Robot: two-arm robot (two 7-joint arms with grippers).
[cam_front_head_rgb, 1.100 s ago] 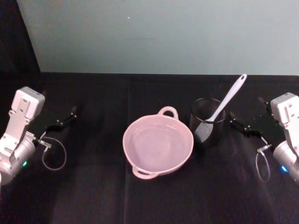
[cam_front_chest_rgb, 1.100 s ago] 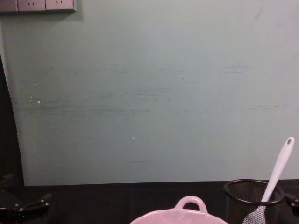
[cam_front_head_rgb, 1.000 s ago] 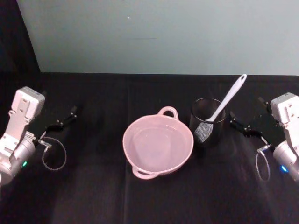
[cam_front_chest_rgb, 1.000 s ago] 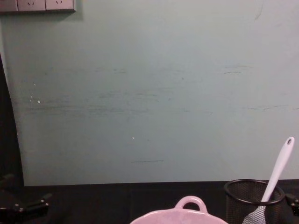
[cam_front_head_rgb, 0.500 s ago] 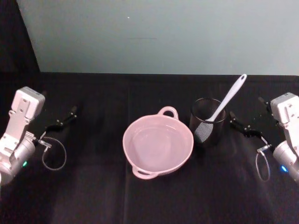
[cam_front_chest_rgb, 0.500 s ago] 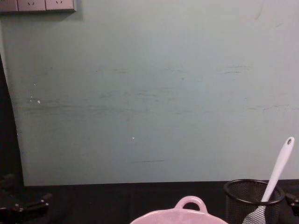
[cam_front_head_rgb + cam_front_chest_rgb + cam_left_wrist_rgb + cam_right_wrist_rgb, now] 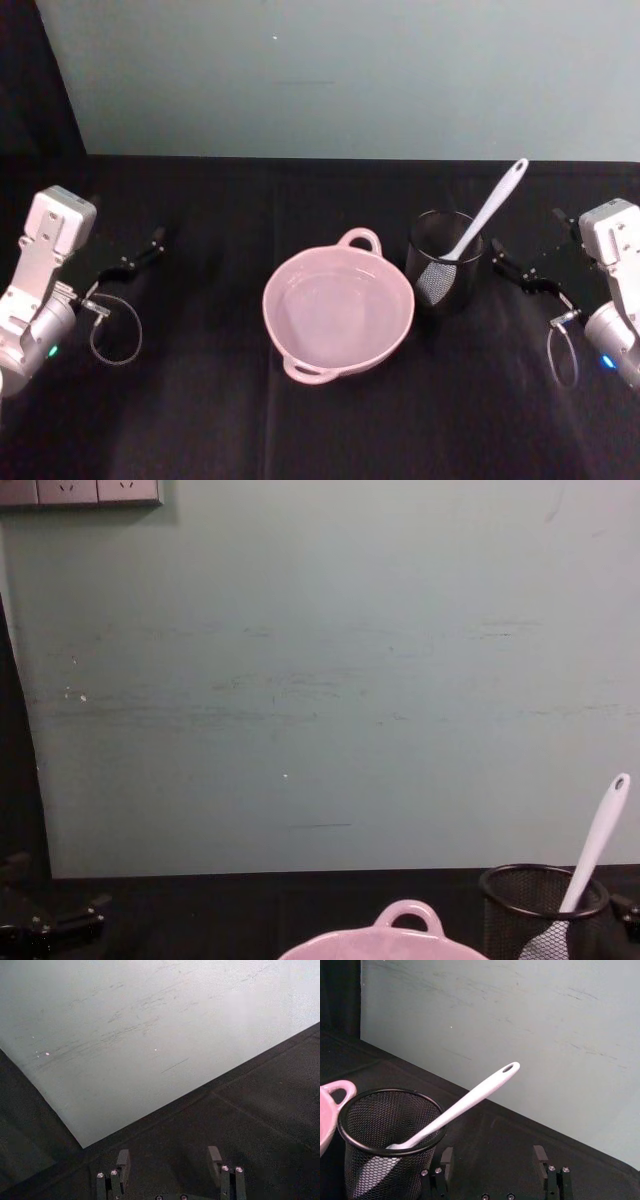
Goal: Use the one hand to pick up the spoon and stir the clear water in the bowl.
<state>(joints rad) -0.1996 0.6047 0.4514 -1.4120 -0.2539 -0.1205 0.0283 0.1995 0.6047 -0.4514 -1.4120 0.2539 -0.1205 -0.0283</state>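
Left gripper [image 7: 142, 253] sits far left, fingers apart, empty. Bowl [image 7: 268, 305] is at centre; its water is hard to make out. Spoon [image 7: 488, 212] leans in the mesh cup [image 7: 430, 285] just right of the bowl, head half hidden by mesh. Right gripper [image 7: 510, 265] is near the cup, fingers apart, empty. Risk: a sideways pull on the handle tips the cup, and a loose pinch lets the spoon swing.
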